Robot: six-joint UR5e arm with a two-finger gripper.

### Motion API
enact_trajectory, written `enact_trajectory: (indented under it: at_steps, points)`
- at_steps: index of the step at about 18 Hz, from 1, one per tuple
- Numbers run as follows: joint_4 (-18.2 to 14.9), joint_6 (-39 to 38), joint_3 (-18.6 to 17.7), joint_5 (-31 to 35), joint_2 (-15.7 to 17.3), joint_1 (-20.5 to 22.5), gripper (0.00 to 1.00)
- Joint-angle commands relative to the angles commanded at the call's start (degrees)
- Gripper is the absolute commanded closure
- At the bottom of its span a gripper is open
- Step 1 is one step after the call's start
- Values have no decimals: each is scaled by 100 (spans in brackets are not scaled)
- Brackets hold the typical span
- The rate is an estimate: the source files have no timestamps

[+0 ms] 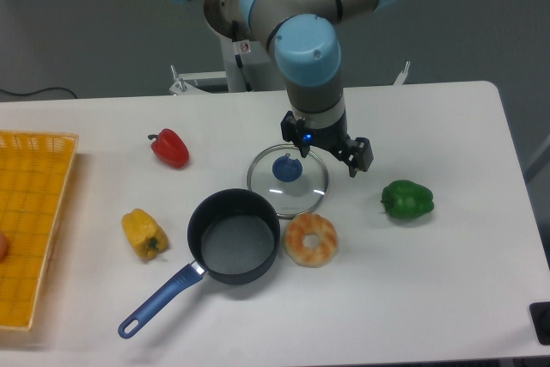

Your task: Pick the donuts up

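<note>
Above the middle of the white table [430, 281] hangs the gripper [326, 148], its fingers spread and holding nothing, right over the far-right edge of the glass lid [288, 182] with its blue knob. Just near of that lid lies the donuts [310, 240], flat on the table, touching the lid's rim or very close to it. Left of the donuts sits a dark saucepan [233, 236], blue handle pointing near-left. Further out: green pepper [407, 199] right, red pepper [170, 147] far-left, yellow pepper [143, 234] left, orange basket [34, 229] at the left edge.
</note>
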Motion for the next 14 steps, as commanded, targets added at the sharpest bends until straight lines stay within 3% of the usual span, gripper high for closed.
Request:
enact_trajectory:
  at_steps: [14]
  points:
    - [61,-88,-44,-106,-9,26,0]
